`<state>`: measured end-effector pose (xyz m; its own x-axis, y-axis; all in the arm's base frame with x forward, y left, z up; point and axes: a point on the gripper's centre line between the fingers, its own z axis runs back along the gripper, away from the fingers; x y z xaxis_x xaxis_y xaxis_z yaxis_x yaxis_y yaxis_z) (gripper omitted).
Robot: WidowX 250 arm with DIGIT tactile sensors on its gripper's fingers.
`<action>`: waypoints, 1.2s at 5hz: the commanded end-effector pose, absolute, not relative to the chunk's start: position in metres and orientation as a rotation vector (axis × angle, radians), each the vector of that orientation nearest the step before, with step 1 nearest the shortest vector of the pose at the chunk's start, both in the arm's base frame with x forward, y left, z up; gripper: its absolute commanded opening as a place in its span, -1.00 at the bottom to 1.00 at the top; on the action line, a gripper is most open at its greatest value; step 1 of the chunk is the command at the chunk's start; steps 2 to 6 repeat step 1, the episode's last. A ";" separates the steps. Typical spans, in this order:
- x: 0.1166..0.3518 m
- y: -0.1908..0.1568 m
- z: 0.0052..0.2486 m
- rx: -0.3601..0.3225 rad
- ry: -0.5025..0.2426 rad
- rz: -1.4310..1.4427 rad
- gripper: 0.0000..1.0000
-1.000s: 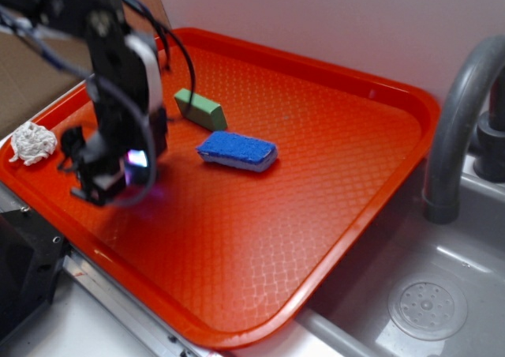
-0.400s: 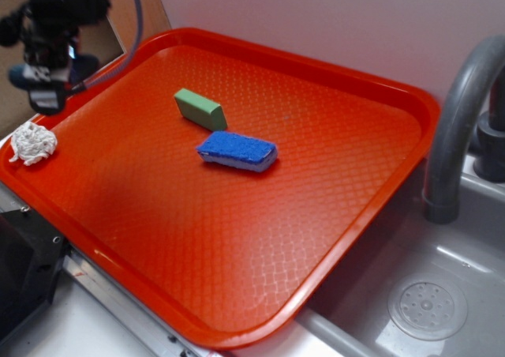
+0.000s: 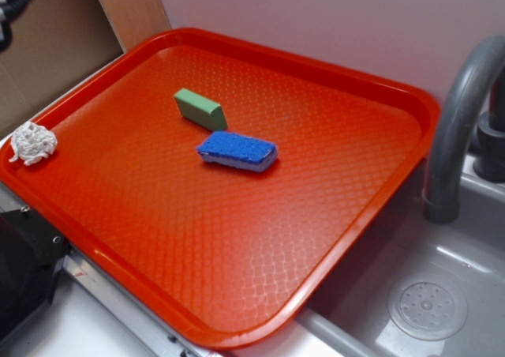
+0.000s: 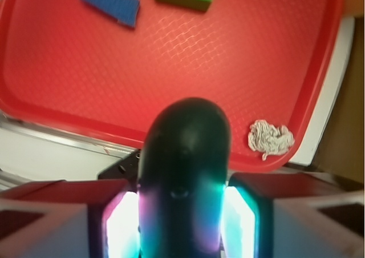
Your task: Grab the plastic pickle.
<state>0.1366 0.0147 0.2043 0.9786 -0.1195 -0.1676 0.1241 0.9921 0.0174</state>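
Note:
The plastic pickle point(image 4: 185, 166), a dark, smooth, rounded oblong, fills the lower middle of the wrist view. My gripper point(image 4: 182, 226) is shut on it, with the lit pads point(image 4: 121, 224) pressed against both its sides. It hangs high above the near edge of the red tray point(image 4: 199, 58). In the exterior view the pickle is out of view, and only a dark bit of the arm point(image 3: 6, 13) shows at the top left corner.
On the tray point(image 3: 237, 215) lie a light green wedge block point(image 3: 200, 109) and a blue sponge point(image 3: 237, 151). A white string ball point(image 3: 32, 143) sits at its left edge. A grey faucet point(image 3: 458, 128) and sink drain point(image 3: 427, 306) are to the right.
The arm has risen from low over the tray's left side, up and to the left, almost leaving the exterior view. The block, sponge and string ball have not moved.

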 end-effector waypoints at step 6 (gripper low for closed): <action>0.143 0.011 0.216 0.033 0.027 -0.136 -1.00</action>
